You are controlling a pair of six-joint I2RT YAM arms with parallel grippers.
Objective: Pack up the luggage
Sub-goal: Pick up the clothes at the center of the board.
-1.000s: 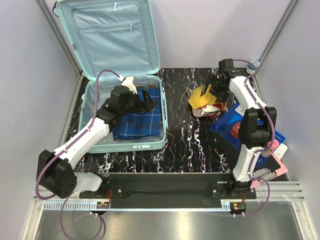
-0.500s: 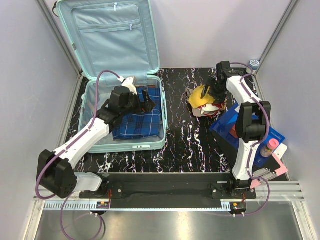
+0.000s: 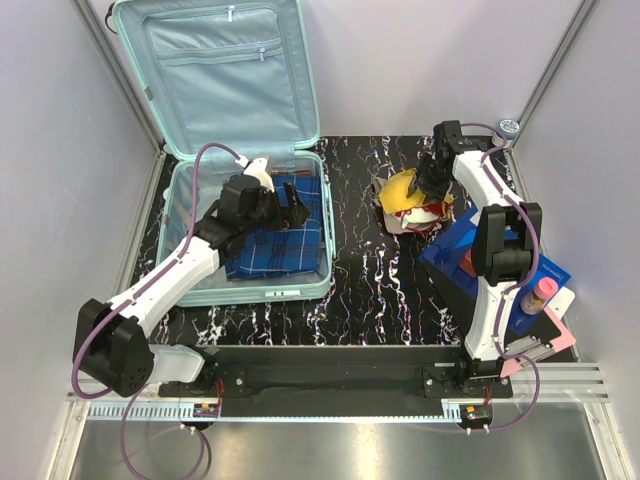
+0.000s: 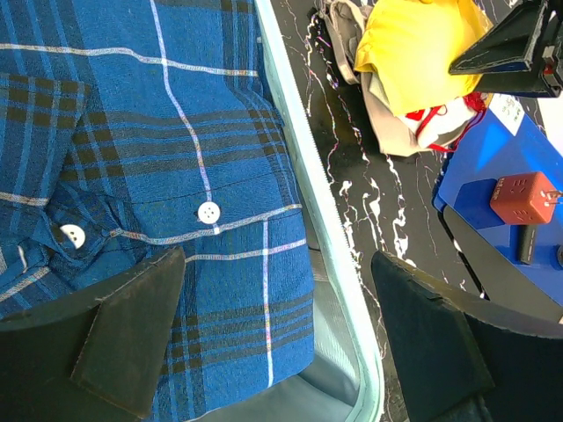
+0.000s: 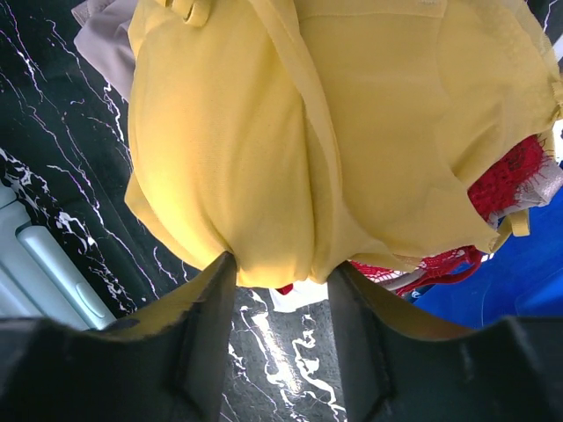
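Note:
The mint-green luggage (image 3: 250,291) lies open at the left, its lid (image 3: 225,70) leaning on the back wall. A blue plaid shirt (image 3: 275,245) lies in its base. My left gripper (image 3: 290,200) hovers open over the shirt's right side; in the left wrist view its jaws (image 4: 281,338) straddle the shirt (image 4: 176,158) and the luggage rim (image 4: 325,237). My right gripper (image 3: 428,185) is closing on a yellow garment (image 3: 405,195) atop a clothes pile. In the right wrist view the yellow cloth (image 5: 352,132) bunches between the fingers (image 5: 280,272).
Red and white clothes (image 3: 425,218) lie under the yellow garment. A flat blue box (image 3: 460,255) at the right carries a red block (image 4: 523,198). A pink-capped bottle (image 3: 537,297) and a pink sheet (image 3: 555,340) sit at the near right. Grey walls enclose the table.
My right gripper has shifted slightly left onto the yellow garment and is closing on it. My left gripper has stayed over the shirt, almost still.

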